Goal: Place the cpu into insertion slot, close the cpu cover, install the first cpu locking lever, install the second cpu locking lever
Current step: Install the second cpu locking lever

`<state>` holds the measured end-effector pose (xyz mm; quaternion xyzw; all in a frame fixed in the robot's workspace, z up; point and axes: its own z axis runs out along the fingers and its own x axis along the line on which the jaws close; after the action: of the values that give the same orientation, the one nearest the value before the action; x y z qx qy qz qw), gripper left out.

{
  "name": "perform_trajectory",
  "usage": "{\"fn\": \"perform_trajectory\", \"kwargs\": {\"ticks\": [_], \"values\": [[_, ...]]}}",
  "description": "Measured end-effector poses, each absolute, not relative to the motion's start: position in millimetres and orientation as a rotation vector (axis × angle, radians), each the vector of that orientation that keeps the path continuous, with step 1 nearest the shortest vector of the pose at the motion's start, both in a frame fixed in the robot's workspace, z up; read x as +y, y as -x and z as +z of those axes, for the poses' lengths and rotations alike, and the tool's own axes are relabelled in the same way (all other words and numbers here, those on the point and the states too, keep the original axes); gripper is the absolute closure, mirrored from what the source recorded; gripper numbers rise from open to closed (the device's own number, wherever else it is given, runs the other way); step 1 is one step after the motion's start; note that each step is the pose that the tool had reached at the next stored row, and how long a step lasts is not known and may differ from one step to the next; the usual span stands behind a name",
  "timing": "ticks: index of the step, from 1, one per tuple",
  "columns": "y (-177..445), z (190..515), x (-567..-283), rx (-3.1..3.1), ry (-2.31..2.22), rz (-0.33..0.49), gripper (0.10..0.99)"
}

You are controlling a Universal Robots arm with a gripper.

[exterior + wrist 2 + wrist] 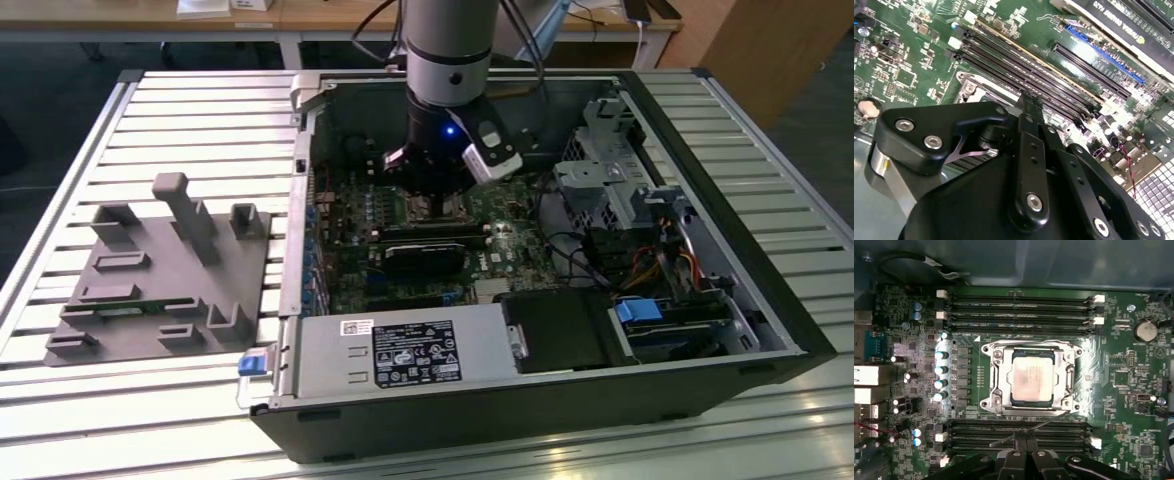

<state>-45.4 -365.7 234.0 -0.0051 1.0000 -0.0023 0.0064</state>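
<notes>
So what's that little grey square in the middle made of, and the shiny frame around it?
The small flat grey square chip looks like dull metal on top: matte, with a soft sheen. The thin silvery frame plate around it is probably bare steel, glinting brightly.

Setting: indoor robotics laboratory or test workshop. Evidence: one industrial robot arm (447, 60) reaching down over a slatted metal table (187, 120); a desktop computer case (534, 420) lying on its side and open, with its green motherboard (1124, 390), cpu (1033, 376), power supply box (400, 355) and loose cabling on show; a grey moulded fixture plate (147, 290) with upright holders, beside the case on the exterior view's left; wooden desks (334, 18) along the back, small items on top; a wooden cabinet panel (761, 50) at the exterior view's right.
</notes>
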Motion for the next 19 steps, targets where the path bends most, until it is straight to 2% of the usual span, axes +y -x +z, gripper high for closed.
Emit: {"fn": "perform_trajectory", "kwargs": {"ticks": [19], "values": [[50.3, 227.5, -365.7, 3.129, 0.016, -0.007, 0.980]]}}
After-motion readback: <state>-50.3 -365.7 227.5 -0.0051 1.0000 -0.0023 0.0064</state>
